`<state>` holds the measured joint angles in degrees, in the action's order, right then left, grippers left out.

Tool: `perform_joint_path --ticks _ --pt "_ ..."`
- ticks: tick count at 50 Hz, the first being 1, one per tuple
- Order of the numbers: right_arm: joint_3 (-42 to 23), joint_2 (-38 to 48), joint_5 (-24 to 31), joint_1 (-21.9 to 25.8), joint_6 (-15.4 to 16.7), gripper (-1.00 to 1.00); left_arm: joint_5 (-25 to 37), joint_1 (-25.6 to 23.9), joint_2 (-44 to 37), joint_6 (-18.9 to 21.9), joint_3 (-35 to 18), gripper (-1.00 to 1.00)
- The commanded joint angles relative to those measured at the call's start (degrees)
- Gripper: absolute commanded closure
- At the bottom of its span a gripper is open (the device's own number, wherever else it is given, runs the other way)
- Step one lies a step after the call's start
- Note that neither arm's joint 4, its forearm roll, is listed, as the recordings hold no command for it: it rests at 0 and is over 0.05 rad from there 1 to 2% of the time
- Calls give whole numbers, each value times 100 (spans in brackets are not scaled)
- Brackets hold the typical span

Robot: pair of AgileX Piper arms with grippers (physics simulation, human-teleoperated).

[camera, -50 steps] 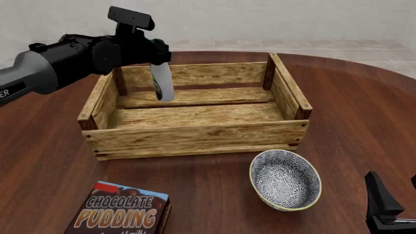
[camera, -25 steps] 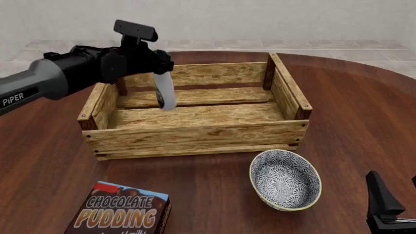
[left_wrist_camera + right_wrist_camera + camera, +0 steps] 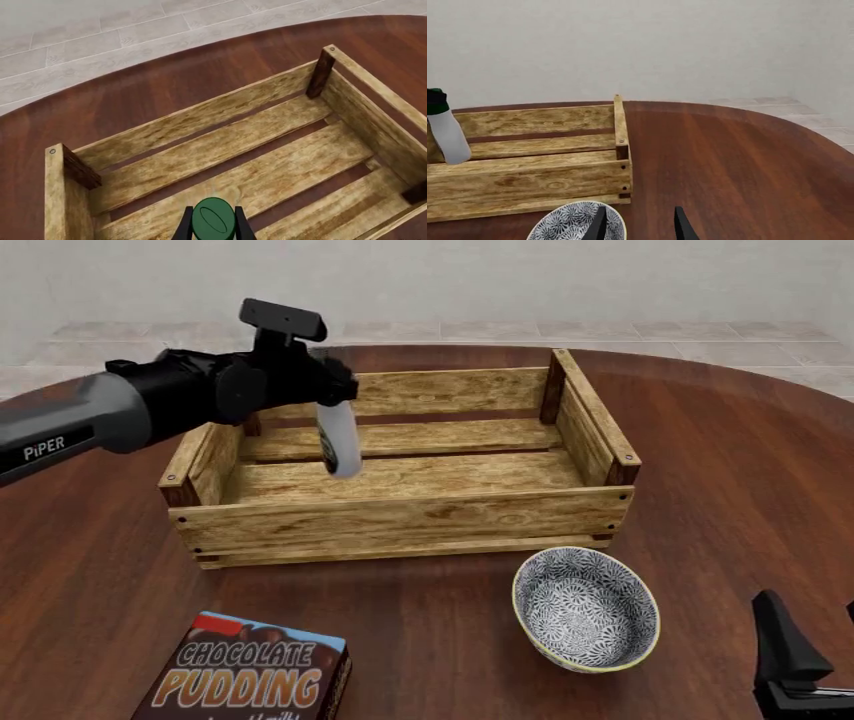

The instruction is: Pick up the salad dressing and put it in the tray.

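The salad dressing [image 3: 339, 445], a slim white bottle with a dark green cap, hangs nearly upright from my left gripper [image 3: 326, 392], which is shut on it near the cap. Its lower end is inside the tray [image 3: 400, 520], a light-wood slatted crate, over the left part of the floor. In the left wrist view the green cap [image 3: 213, 220] sits between the fingers of the gripper [image 3: 213, 231], above the tray's slats [image 3: 267, 165]. In the right wrist view the bottle [image 3: 448, 137] shows over the tray [image 3: 527, 180]. My right gripper [image 3: 817, 645] [image 3: 639, 225] is open and empty at the front right.
A round blue-patterned bowl [image 3: 587, 608] [image 3: 577, 225] stands in front of the tray's right corner, close to the right gripper. A brown chocolate pudding box [image 3: 254, 675] lies at the front left. The table is round and dark wood [image 3: 721, 440].
My left gripper has lowered the bottle further down into the tray and shifted slightly right. The right gripper has not moved.
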<state>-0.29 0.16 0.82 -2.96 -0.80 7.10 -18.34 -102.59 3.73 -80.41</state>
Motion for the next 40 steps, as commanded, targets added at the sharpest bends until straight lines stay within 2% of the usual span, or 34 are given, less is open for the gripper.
perform_joint_path --ticks 1,40 --pt "-13 -1 9 -10 -11 -100 -86 5 -40 89 37 100" --pt "16 0 -15 -10 1 -100 -201 -11 -207 31 151 100"
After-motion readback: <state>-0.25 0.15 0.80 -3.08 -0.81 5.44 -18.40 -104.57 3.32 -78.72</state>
